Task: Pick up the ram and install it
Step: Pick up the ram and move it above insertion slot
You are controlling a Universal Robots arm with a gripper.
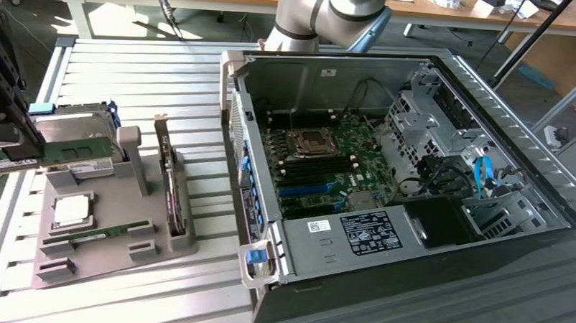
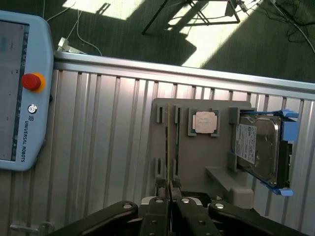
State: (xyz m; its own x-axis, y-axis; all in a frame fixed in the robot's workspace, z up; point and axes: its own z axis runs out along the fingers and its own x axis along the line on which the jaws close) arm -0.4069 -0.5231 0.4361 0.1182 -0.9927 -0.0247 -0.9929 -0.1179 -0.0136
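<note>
Gripper (image 2: 170, 196) clamped tight on the ram (image 2: 169, 147) — lift straight up, clear of the gray tray (image 2: 197, 157), w/o twisting — thin board prob. flexes.

The gripper (image 1: 15, 150) and the ram (image 1: 5, 166) it grips are cut off at the exterior view's left edge. In the wrist view the ram (image 2: 169, 147) shows edge-on, chips and label hidden. The hard drive (image 2: 256, 147) label is too small to read.

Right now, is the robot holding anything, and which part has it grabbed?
Yes. The jaws are shut on the long, thin green circuit-board ram stick, pinching its two flat faces, and the rest of the stick pokes out beyond them.
</note>
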